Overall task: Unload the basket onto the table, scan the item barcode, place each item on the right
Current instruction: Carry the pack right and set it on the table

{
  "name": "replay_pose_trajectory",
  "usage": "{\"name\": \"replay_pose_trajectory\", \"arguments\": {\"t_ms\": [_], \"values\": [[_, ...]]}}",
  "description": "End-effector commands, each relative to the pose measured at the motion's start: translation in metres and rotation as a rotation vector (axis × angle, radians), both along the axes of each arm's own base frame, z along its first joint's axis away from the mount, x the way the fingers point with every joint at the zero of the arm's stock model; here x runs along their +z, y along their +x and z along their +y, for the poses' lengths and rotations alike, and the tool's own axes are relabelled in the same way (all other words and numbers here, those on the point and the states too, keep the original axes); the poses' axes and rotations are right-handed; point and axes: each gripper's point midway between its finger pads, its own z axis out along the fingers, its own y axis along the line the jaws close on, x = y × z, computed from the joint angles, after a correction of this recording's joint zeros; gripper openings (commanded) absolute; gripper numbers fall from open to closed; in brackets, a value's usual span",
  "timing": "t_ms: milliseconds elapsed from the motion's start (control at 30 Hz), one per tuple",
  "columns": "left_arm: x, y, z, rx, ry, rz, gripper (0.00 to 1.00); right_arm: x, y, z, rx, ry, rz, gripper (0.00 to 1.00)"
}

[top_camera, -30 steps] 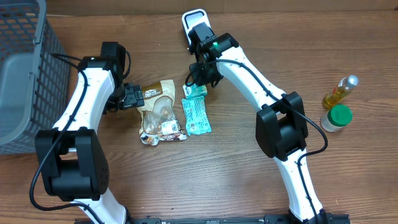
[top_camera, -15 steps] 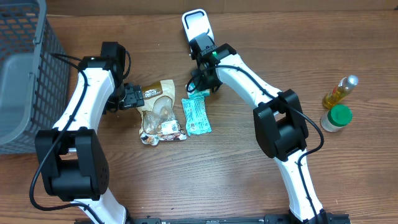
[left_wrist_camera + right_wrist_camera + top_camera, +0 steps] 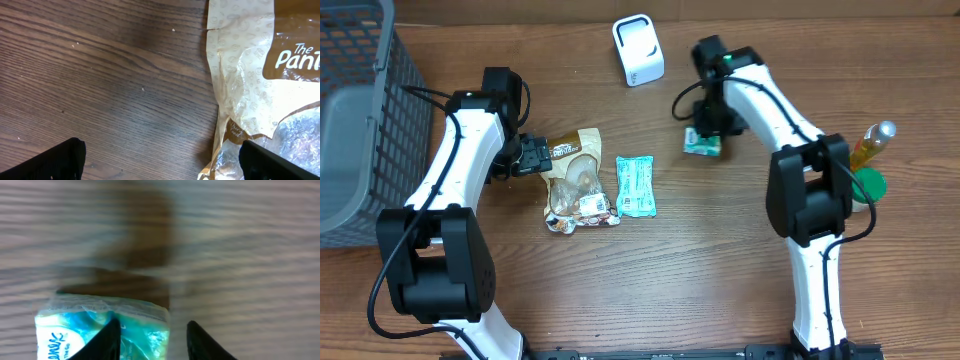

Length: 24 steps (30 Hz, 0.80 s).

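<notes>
Pack (image 3: 703,146) pinched in right gripper (image 3: 152,330), down at tabletop right of scanner (image 3: 638,50), well apart from it. Cannot tell whether scanned; not facing scanner now, so probably either done or yet to present. Left gripper (image 3: 160,155) spread wide beside bag (image 3: 575,180), empty.

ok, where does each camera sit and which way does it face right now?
Overhead: fixed above the wooden table, looking straight down; both white arms, left gripper and right gripper show.
Left wrist: on the left arm, facing down at tabletop and tan plastic snack bag; its black fingertips at bottom corners.
Right wrist: blurred, facing down; small green tissue pack between its black fingers.
Shared: overhead also shows the bag and the pack.
</notes>
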Motion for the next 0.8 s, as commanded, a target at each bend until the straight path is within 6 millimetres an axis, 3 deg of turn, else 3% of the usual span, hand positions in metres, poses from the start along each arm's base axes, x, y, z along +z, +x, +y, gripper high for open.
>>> {"name": "replay_pose_trajectory", "arguments": {"t_ms": [0,67,267,367,533,567,700,767], "values": [[0.002,0.004,0.003,-0.015,0.011,-0.007,1.0,0.009,-0.012,-0.019,-0.072,-0.013,0.038,0.46],[0.002,0.004,0.003,-0.015,0.011,-0.006,1.0,0.008,-0.022,-0.021,-0.089,0.01,0.087,0.49],[0.002,0.004,0.003,-0.015,0.011,-0.006,1.0,0.014,-0.036,-0.01,-0.101,0.1,0.148,0.45],[0.002,0.004,0.003,-0.015,0.011,-0.006,0.99,0.033,-0.034,0.001,-0.09,0.169,0.119,0.43],[0.002,0.004,0.003,-0.015,0.011,-0.006,1.0,0.069,-0.023,-0.005,-0.096,0.194,0.011,0.49],[0.002,0.004,0.003,-0.015,0.011,-0.006,0.99,0.072,-0.021,-0.007,-0.101,0.197,0.0,0.47],[0.002,0.004,0.003,-0.015,0.011,-0.006,1.0,0.071,-0.009,-0.025,-0.144,0.205,-0.033,0.06],[0.002,0.004,0.003,-0.015,0.011,-0.006,1.0,0.066,-0.002,-0.032,-0.163,0.208,-0.043,0.04]]}}
